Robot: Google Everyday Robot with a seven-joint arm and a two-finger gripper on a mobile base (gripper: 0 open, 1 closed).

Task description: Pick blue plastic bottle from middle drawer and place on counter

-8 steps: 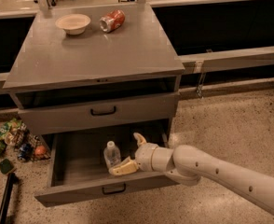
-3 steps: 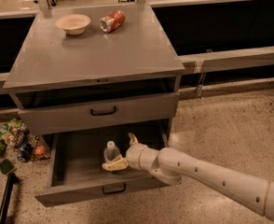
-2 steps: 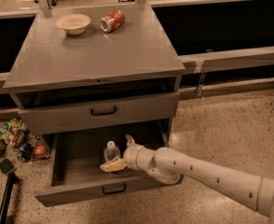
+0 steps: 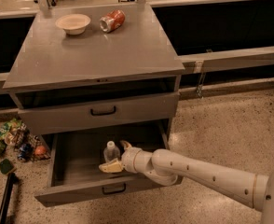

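The blue plastic bottle, small and clear with a white cap, stands upright inside the pulled-out middle drawer. My gripper reaches into the drawer from the right on a long white arm. It is open. One pale fingertip lies in front of the bottle's base and the other curves behind it on the right. The bottle sits between them, not lifted. The counter is the flat grey top of the cabinet above.
A cream bowl and a crushed red soda can lie at the back of the counter. A shut drawer sits above the open one. Colourful clutter lies on the floor at left. A long grey ledge runs at right.
My gripper has moved left and further into the drawer, so that its fingers now flank the bottle. The bottle has stayed where it stood.
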